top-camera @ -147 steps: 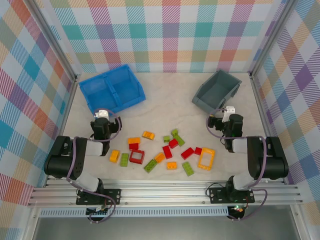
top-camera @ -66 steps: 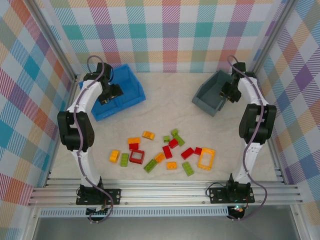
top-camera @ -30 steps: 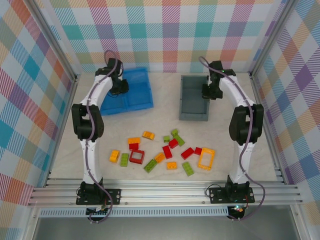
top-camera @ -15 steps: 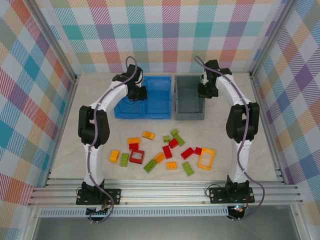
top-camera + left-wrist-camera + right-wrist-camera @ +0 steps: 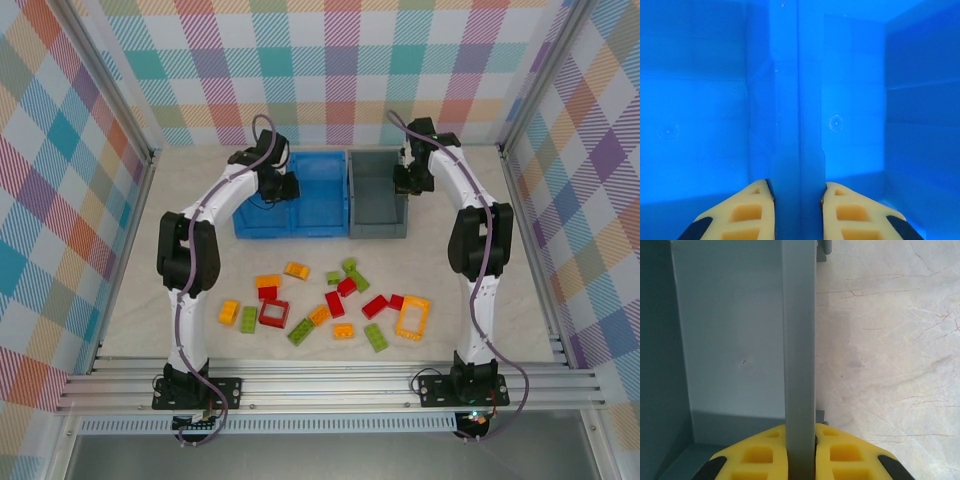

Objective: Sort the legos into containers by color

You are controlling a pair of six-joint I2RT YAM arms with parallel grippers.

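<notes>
The pale marbled surface [image 5: 470,260] carried the two containers side by side, walls touching. The left hand [image 5: 797,192] was pinching the centre divider of the blue bin [image 5: 300,228]. The right hand [image 5: 800,432] was pinching the grey bin [image 5: 378,226] by its outer side wall, with bare surface just beyond. The legos [image 5: 334,303] lay scattered well apart from both hands, on the base side, with nothing between them and the bins.

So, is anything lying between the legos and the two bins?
Nothing visible. Only bare table separates the legos from the blue bin and grey bin. The left gripper clamps the blue bin's divider, the right gripper the grey bin's side wall.
</notes>
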